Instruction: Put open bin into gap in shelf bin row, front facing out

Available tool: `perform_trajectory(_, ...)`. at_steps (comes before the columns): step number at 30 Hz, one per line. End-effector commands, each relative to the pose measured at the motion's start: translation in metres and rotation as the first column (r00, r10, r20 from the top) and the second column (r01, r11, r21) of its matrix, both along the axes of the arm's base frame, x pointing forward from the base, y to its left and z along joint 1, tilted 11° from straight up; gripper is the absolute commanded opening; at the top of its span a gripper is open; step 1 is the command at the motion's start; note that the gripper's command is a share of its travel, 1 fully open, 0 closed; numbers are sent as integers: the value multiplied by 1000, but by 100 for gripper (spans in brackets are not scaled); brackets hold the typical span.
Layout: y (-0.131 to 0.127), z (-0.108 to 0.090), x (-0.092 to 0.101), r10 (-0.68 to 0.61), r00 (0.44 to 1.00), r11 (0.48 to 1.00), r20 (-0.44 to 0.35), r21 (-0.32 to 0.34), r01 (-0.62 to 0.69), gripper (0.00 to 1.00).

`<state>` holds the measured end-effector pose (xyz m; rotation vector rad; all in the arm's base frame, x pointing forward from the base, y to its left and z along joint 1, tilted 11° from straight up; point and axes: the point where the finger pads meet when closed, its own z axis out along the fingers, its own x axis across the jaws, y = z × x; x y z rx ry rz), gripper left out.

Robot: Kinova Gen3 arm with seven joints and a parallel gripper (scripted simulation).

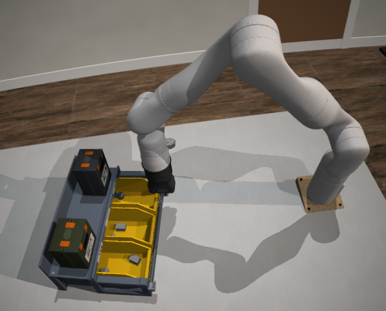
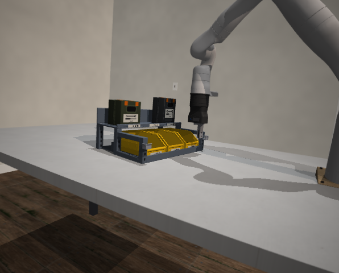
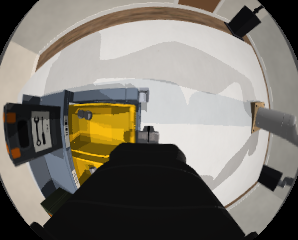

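Observation:
Three yellow open bins sit side by side on the lower level of the grey shelf (image 1: 99,224), open fronts facing out. They are the far bin (image 1: 136,191), the middle bin (image 1: 130,227) and the near bin (image 1: 124,262). Small grey parts lie in them, such as one in the middle bin (image 1: 120,227). My gripper (image 2: 200,131) points straight down, shut and empty, at the front edge of the far bin (image 2: 188,137), by the shelf's front lip. In the overhead view the black hand (image 1: 161,187) hides the fingers. The wrist view shows the far bin (image 3: 103,130) just beyond the hand.
A black tool case (image 1: 92,171) and a green tool case (image 1: 73,242) stand on the shelf's upper board above the bins. The arm's base (image 1: 322,197) is mounted at the table's right side. The table edge runs along the front.

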<state>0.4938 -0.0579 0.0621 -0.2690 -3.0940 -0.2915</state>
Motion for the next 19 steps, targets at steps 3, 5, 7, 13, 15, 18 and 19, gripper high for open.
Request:
perform_trajectory(3, -3, 17, 4, -1, 1000, 1000, 14, -2, 1, 0)
perform_trajectory(5, -4, 21, 4, -1, 1000, 1000, 14, -2, 1, 0)
perform_trajectory(7, -5, 27, 4, -1, 1000, 1000, 14, -2, 1, 0)
perform_trajectory(13, -8, 41, 4, -1, 1000, 1000, 14, -2, 1, 0)
perform_trajectory(15, -8, 43, 4, -1, 1000, 1000, 14, -2, 1, 0)
perform_trajectory(18, -8, 43, 4, -1, 1000, 1000, 14, -2, 1, 0)
perform_trajectory(19, -8, 43, 4, -1, 1000, 1000, 14, -2, 1, 0)
